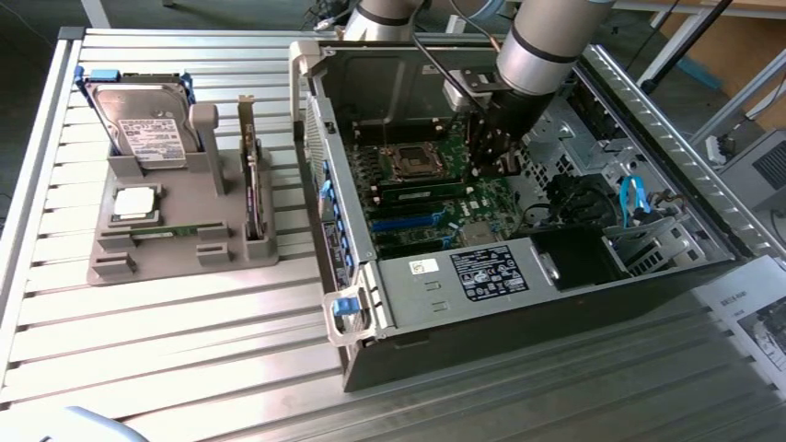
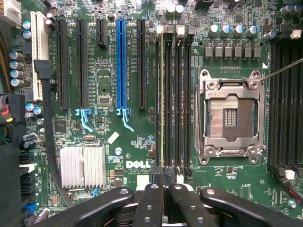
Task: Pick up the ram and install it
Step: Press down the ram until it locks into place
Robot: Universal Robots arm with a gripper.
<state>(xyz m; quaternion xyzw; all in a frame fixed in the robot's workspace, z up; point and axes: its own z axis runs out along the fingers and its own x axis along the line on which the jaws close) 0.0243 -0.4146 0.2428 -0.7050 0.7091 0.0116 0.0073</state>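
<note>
Hovering closed, end effector [image 2: 165,184] faces slotted ram [image 2: 162,94]; spare ram [image 1: 166,231] sits outside

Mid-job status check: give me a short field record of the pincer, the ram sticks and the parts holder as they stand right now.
pincer: shut, inside the open computer case, over the black memory slots
ram in board: long thin green ram stick stands in a slot beside the empty silver processor socket; the pincer is at its end, contact unclear
ram in holder: second green ram stick lies in the grey plastic parts holder
also in holder: silver hard drive, square silver processor chip, dark expansion card
</note>
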